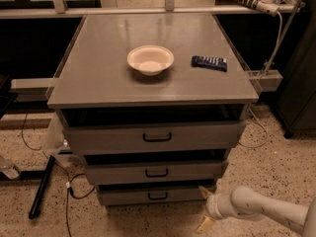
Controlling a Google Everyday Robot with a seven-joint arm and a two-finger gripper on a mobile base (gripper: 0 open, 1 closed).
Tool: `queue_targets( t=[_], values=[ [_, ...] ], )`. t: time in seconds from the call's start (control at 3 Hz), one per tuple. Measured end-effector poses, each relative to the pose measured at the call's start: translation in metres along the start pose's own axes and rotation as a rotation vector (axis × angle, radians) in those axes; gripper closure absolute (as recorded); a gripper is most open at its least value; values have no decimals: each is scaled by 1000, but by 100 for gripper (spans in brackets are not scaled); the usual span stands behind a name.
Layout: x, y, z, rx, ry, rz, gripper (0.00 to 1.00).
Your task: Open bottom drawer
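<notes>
The bottom drawer [128, 197] is the lowest and narrowest grey front of the three-drawer cabinet, with a small black loop handle [158, 196]. It looks pushed in. My gripper [202, 209] is low at the drawer's right end, to the right of the handle and just in front of the panel. Its two cream fingers [204, 224] are spread apart, one above the other, with nothing between them. The white arm [261, 209] comes in from the lower right.
The middle drawer [118, 172] and the widest top drawer [108, 138] sit above. On the cabinet top [98, 78] are a white bowl [150, 59] and a dark remote [210, 62]. Cables [69, 189] and a black bar [42, 186] lie on the speckled floor at left.
</notes>
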State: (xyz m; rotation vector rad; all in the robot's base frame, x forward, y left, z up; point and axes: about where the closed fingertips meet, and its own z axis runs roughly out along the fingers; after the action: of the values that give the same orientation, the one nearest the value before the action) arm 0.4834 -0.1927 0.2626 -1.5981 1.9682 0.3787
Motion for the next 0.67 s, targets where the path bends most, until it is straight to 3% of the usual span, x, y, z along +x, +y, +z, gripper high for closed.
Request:
queue_targets(
  t=[0.33,0.67],
  values=[
    [-8,-16,2,56,-38,16,0],
    [-8,-16,2,56,-38,16,0]
  ],
)
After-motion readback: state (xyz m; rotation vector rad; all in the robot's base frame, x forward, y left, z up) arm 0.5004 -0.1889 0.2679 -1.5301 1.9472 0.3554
